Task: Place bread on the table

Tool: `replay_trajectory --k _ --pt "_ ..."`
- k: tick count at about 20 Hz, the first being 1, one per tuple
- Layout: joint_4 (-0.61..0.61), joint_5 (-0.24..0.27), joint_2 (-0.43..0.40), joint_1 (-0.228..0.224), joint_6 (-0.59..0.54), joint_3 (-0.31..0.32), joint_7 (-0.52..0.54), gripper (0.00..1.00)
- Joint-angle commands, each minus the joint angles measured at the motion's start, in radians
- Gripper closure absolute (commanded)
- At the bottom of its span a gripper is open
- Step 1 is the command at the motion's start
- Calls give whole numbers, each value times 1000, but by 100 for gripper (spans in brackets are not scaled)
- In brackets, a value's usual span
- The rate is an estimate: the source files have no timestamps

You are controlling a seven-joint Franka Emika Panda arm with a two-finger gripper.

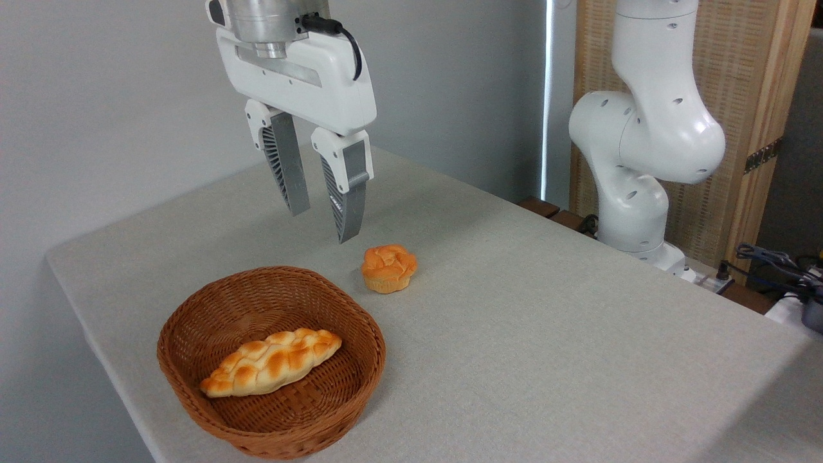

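A single fixed camera looks at my gripper [319,225] from in front and slightly above, close enough that the top edge crops my wrist, facing across the table [527,334] toward the wall behind me, with my arm's base [636,212] standing off to the right.

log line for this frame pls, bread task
gripper: open, empty, raised behind basket | bread: lying in basket, ungrasped | muffin: on table | step: pick not begun

White arm's pincer [321,222] aloft, pointing down, its two ribbed fingers [285,168] parted with nothing between them
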State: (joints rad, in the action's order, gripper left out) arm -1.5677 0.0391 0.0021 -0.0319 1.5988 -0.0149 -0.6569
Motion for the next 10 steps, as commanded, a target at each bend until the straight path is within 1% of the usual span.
replay_trajectory --k 1,10 --pt "-2 1 -10 0 -16 21 -30 0" --pt "-3 2 -10 -2 -22 21 -29 0"
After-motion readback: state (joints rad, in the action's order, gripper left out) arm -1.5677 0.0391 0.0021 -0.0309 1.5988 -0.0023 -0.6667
